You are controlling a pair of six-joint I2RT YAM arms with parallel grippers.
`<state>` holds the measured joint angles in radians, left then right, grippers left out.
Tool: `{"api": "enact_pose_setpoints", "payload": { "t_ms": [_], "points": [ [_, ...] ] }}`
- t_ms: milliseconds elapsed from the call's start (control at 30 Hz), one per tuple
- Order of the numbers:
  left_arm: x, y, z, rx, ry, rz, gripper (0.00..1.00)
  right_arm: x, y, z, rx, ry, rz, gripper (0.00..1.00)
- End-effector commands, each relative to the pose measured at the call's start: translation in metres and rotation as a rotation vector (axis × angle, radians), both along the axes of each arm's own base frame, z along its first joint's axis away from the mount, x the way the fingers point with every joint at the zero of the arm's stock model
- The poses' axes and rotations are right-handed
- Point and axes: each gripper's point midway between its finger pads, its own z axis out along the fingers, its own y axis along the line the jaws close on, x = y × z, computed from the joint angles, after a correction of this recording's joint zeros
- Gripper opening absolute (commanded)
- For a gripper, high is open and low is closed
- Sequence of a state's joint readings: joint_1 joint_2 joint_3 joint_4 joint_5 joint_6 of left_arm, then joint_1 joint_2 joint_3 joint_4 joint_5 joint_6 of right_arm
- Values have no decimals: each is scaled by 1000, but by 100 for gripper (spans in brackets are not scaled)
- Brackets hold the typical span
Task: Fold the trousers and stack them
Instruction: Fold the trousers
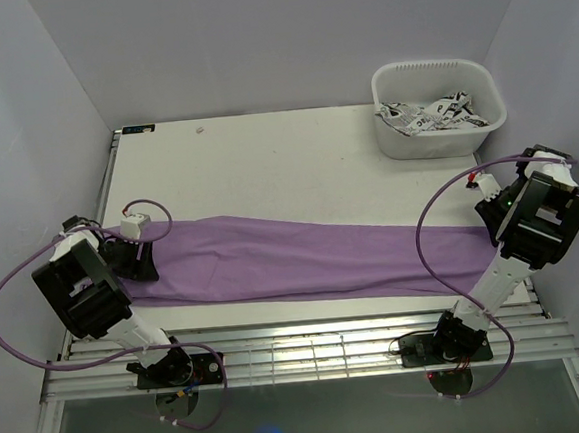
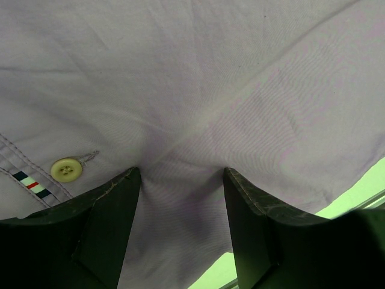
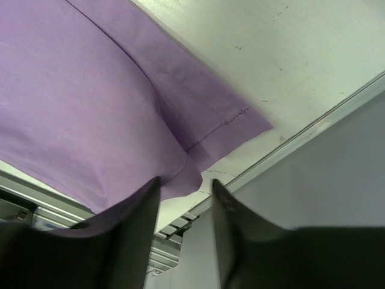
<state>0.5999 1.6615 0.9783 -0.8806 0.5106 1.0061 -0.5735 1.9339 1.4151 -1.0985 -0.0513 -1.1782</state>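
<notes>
Left pincer [image 2: 182, 171] stands open astride the waist of the trousers [image 1: 293, 256], which span the bench [image 1: 295, 156]; right pincer [image 3: 185, 180] sits narrowly parted at a leg hem (grip there unclear).

The white table [image 1: 295, 156] is spanned side to side by lilac trousers [image 1: 293, 261], laid flat near the front edge; a white tub [image 1: 434, 143] is parked in the far right corner.
</notes>
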Motion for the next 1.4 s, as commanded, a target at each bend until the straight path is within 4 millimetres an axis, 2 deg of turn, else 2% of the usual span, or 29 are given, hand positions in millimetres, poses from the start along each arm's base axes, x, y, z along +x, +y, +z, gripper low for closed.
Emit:
{"api": "enact_pose_setpoints", "payload": {
  "t_ms": [0, 167, 300, 367, 400, 467, 500, 533, 667, 833, 933, 1067, 1100, 1167, 1200, 1267, 1300, 1367],
  "points": [
    [-5, 29, -27, 131, 52, -13, 70, 0, -10, 7, -41, -7, 156, 49],
    [-7, 28, -28, 132, 58, -18, 70, -2, -5, -3, -11, 33, 155, 54],
    [-7, 29, -28, 138, 57, -19, 71, -7, 2, -9, 43, 86, 159, 43],
    [-7, 29, -28, 137, 59, -19, 71, -6, 5, -5, 71, 90, 155, 40],
    [-6, 30, -28, 137, 59, -19, 71, -13, 10, -3, 102, 122, 160, 38],
    [-4, 31, -28, 141, 55, -17, 71, -13, 12, 2, 116, 128, 162, 28],
    [-4, 31, -28, 140, 54, -17, 71, -12, 12, 4, 116, 127, 163, 14],
    [-3, 32, -27, 141, 52, -15, 71, -13, 12, 6, 117, 127, 165, 9],
    [-3, 33, -26, 148, 49, -22, 71, -10, 5, 21, 65, 96, 180, 8],
    [-6, 32, -29, 154, 52, -34, 71, 7, -8, 50, -27, 19, 197, 8],
    [-6, 31, -31, 143, 60, -27, 71, 14, -17, 49, -75, 39, 199, 8],
    [-7, 30, -33, 136, 67, -23, 71, 25, -14, 25, -87, 76, 179, 8],
    [-8, 30, -33, 137, 69, -22, 71, 30, -15, 19, -102, 67, 176, 10],
    [-8, 29, -34, 138, 71, -24, 71, 27, -8, 4, -100, 103, 183, 23],
    [-8, 30, -34, 141, 69, -23, 72, 29, -7, 0, -111, 94, 173, 43],
    [-9, 30, -32, 144, 68, -21, 72, 25, -6, -3, -124, 102, 173, 59],
    [-9, 30, -32, 146, 68, -24, 72, 27, -6, -2, -129, 90, 172, 71],
    [-9, 30, -32, 148, 65, -25, 73, 31, -13, 12, -152, 47, 152, 71]
  ]
}}
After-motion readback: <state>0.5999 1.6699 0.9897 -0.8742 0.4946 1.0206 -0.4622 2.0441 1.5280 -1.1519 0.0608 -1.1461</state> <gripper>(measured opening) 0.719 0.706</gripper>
